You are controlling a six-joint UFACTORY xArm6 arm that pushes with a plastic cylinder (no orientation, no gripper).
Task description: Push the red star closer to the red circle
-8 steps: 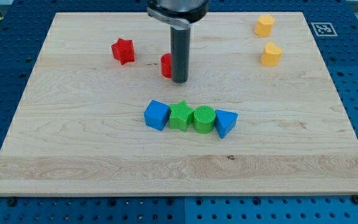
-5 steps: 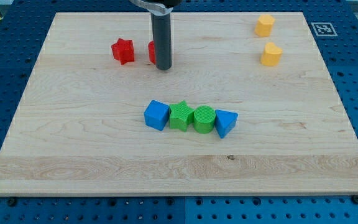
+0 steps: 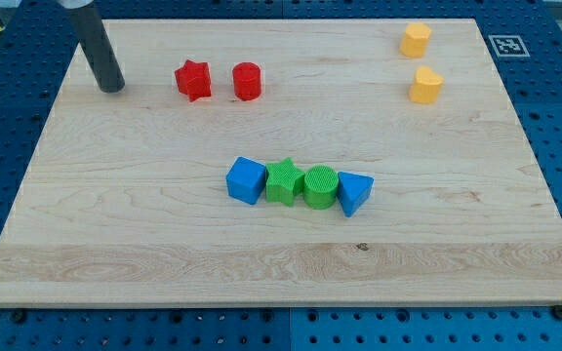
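Note:
The red star [image 3: 193, 80] sits at the view's upper left on the wooden board. The red circle [image 3: 247, 81] stands just to its right, with a small gap between them. My tip [image 3: 112, 88] rests on the board to the left of the red star, well apart from it and touching no block. The dark rod rises from the tip toward the view's top left.
A row of a blue cube [image 3: 246, 180], green star [image 3: 283, 181], green circle [image 3: 321, 187] and blue triangle [image 3: 353, 192] lies mid-board. Two yellow blocks [image 3: 416, 40] [image 3: 425, 86] sit at the upper right. The board's left edge [image 3: 42, 146] is near my tip.
My tip has moved left from beside the red circle, past the red star, to the board's left side. The red circle has ended up closer to the red star than at first.

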